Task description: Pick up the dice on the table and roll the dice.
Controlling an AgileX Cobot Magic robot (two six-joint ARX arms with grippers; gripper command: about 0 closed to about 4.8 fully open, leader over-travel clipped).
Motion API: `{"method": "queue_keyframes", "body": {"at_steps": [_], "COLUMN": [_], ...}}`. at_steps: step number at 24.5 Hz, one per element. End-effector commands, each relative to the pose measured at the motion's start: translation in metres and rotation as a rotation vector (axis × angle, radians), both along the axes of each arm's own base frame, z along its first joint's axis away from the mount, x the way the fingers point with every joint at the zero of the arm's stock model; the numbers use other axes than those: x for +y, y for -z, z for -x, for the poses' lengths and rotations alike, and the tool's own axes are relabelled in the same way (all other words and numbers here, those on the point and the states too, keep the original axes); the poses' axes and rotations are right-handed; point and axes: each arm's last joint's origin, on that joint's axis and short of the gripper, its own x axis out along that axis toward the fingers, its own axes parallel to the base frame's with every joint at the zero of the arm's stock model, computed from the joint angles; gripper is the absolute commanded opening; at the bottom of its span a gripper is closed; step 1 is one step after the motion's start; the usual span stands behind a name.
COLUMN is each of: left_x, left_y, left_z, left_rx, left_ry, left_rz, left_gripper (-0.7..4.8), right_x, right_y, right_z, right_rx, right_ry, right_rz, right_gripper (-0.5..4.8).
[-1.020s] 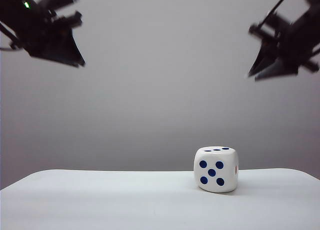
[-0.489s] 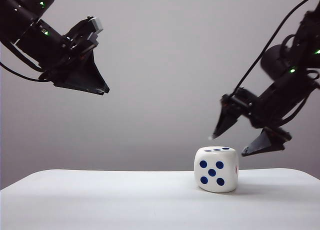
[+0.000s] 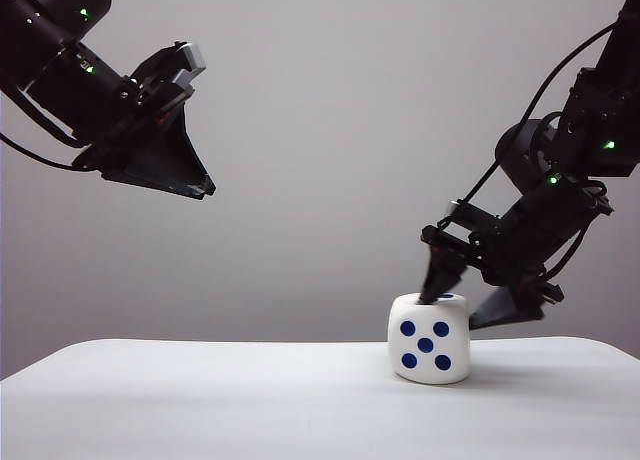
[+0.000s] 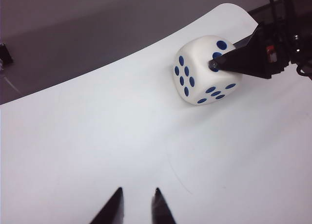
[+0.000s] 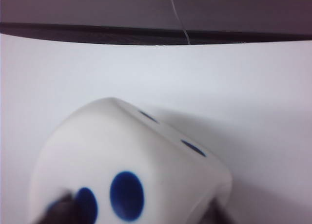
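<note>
Left pincer hangs high over the counter's left side, fingers a little apart, nothing between them, well clear of everything. Wide bare counter below it and toward the middle. Die sits right of centre, near the far edge, five pips facing the exterior camera. Right pincer is down at the die, spread, one finger touching its top face, the other beside its right side.

Open table across the frame's left and centre; lower right crowded by dice and right gripper.
</note>
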Motion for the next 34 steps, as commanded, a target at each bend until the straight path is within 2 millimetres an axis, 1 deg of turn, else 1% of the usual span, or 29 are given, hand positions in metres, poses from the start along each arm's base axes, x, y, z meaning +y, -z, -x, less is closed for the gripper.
{"method": "queue_keyframes", "body": {"at_steps": [1, 2, 5, 7, 10, 12, 14, 17, 19, 20, 21, 23, 25, 26, 27, 28, 29, 30, 31, 32, 33, 34], "left_x": [-0.002, -0.003, -0.004, -0.003, 0.0, 0.003, 0.008, 0.011, 0.012, 0.013, 0.013, 0.013, 0.013, 0.013, 0.013, 0.013, 0.013, 0.013, 0.012, 0.012, 0.012, 0.012], "left_y": [-0.003, -0.003, -0.004, -0.008, -0.025, -0.037, -0.057, -0.071, -0.077, -0.078, -0.078, -0.078, -0.078, -0.078, -0.079, -0.079, -0.08, -0.08, -0.081, -0.083, -0.084, -0.085], "left_z": [0.001, 0.002, 0.003, 0.005, 0.012, 0.019, 0.035, 0.047, 0.051, 0.052, 0.052, 0.052, 0.052, 0.052, 0.052, 0.052, 0.052, 0.052, 0.052, 0.051, 0.051, 0.051], "left_rx": [-0.005, 0.002, 0.01, -0.004, -0.072, -0.118, -0.176, -0.215, -0.238, -0.242, -0.242, -0.242, -0.244, -0.247, -0.25, -0.255, -0.262, -0.269, -0.275, -0.29, -0.298, -0.303], "left_ry": [0.025, 0.05, 0.081, 0.08, 0.053, 0.016, 0.011, 0.01, 0.01, 0.009, 0.009, 0.009, 0.01, 0.01, 0.01, 0.01, 0.01, 0.01, 0.01, 0.012, 0.011, 0.015], "left_rz": [0.019, 0.038, 0.061, 0.062, 0.053, 0.038, 0.051, 0.061, 0.066, 0.068, 0.068, 0.068, 0.069, 0.07, 0.071, 0.072, 0.074, 0.076, 0.078, 0.087, 0.089, 0.093], "left_gripper": [0.79, 0.79, 0.79, 0.79, 0.81, 0.94, 0.94, 0.94, 0.94, 0.94, 0.94, 0.94, 0.94, 0.94, 0.94, 0.94, 0.94, 0.94, 0.94, 0.94, 0.94, 0.94], "right_x": [0.002, 0.002, 0.003, 0.005, 0.006, 0.006, 0.004, 0.004, 0.004, 0.004, 0.004, 0.003, 0.003, 0.002, 0.002, 0.001, 0.0, -0.002, -0.003, -0.008, -0.01, -0.017], "right_y": [-0.004, -0.006, -0.009, -0.018, -0.044, -0.06, -0.085, -0.102, -0.113, -0.126, -0.133, -0.156, -0.188, -0.21, -0.229, -0.25, -0.277, -0.299, -0.32, -0.36, -0.375, -0.4], "right_z": [-0.003, -0.003, -0.002, 0.0, 0.007, 0.012, 0.023, 0.03, 0.033, 0.037, 0.039, 0.043, 0.049, 0.053, 0.057, 0.062, 0.068, 0.075, 0.082, 0.097, 0.104, 0.114], "right_rx": [-0.018, -0.022, -0.013, -0.015, -0.043, -0.062, -0.076, -0.098, -0.134, -0.181, -0.205, -0.265, -0.35, -0.411, -0.47, -0.539, -0.651, -0.742, -0.829, -1.002, -1.064, -1.144], "right_ry": [-0.02, -0.03, -0.067, -0.126, -0.191, -0.218, -0.259, -0.287, -0.322, -0.352, -0.367, -0.397, -0.45, -0.485, -0.51, -0.532, -0.563, -0.578, -0.576, -0.561, -0.567, -0.567], "right_rz": [-0.019, -0.03, -0.073, -0.136, -0.199, -0.224, -0.259, -0.283, -0.31, -0.33, -0.34, -0.356, -0.382, -0.395, -0.4, -0.402, -0.396, -0.39, -0.379, -0.337, -0.317, -0.294], "right_gripper": [0.77, 0.66, 0.66, 0.66, 0.66, 0.66, 0.66, 0.67, 0.67, 0.67, 0.67, 0.67, 0.67, 0.68, 0.86, 1.49, 3.11, 4.79, 4.79, 4.79, 4.79, 4.79]}}
